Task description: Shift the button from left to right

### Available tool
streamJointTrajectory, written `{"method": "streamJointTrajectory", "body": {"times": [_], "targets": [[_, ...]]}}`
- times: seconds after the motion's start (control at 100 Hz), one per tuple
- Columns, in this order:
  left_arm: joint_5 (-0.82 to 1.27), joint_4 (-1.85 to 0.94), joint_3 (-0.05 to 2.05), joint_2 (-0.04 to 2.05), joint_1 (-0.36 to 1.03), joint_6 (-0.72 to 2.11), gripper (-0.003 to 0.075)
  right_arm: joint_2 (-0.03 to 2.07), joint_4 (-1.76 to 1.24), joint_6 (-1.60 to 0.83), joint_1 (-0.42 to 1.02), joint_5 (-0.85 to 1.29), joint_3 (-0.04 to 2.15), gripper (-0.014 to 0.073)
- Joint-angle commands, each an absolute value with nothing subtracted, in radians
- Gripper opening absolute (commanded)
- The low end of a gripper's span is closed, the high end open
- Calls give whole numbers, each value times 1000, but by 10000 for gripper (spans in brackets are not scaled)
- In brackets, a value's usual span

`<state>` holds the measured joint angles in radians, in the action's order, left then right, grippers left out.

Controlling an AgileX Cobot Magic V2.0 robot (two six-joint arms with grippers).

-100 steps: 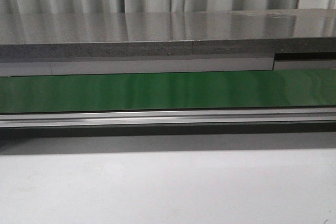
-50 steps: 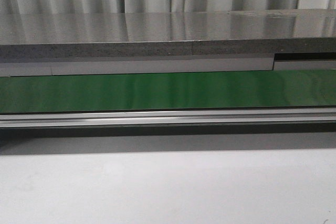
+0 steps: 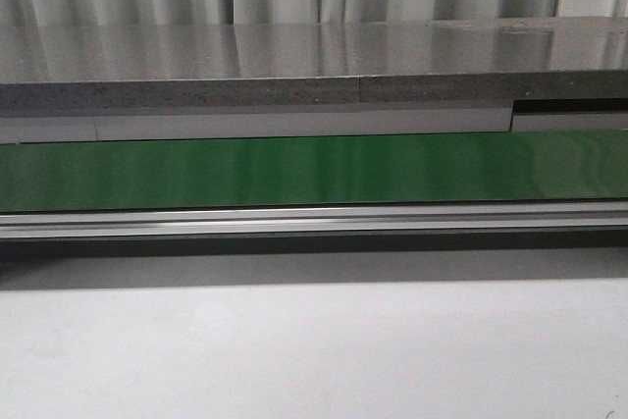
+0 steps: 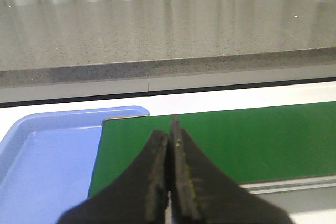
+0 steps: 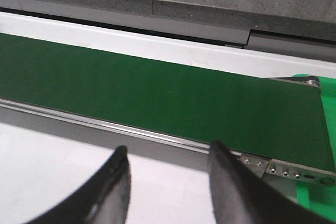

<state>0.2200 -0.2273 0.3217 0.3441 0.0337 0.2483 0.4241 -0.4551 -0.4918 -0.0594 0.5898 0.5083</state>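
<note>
The button is not in any view. My left gripper (image 4: pixel 170 129) is shut with nothing between its black fingers; it hangs over the left end of the green conveyor belt (image 4: pixel 236 140), next to a blue tray (image 4: pixel 47 161). My right gripper (image 5: pixel 168 153) is open and empty, over the white table just in front of the belt's (image 5: pixel 157 95) metal rail near its right end. Neither gripper shows in the front view, where the belt (image 3: pixel 314 172) runs bare across the picture.
A grey stone-like ledge (image 3: pixel 314 66) runs behind the belt. An aluminium rail (image 3: pixel 314 220) edges the belt's near side. A green surface (image 5: pixel 315 203) lies past the belt's right end. The white table (image 3: pixel 314 350) lies in front.
</note>
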Motion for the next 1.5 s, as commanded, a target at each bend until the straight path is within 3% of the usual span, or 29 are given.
{"method": "streamJointTrajectory", "body": {"times": [0.0,0.17,1.33,1.49], "targets": [[151,-241,348,353,40,245,-20,428,-480,-494,-58,529,533,189],[151,-241,348,353,40,245,-20,428,-480,-494,-58,529,533,-74],[151,-241,348,353,40,245,-20,417,-458,-490,-20,496,502,-67],[151,-241,348,353,40,245,-20,360,-302,-348,33,435,461,-67]]}}
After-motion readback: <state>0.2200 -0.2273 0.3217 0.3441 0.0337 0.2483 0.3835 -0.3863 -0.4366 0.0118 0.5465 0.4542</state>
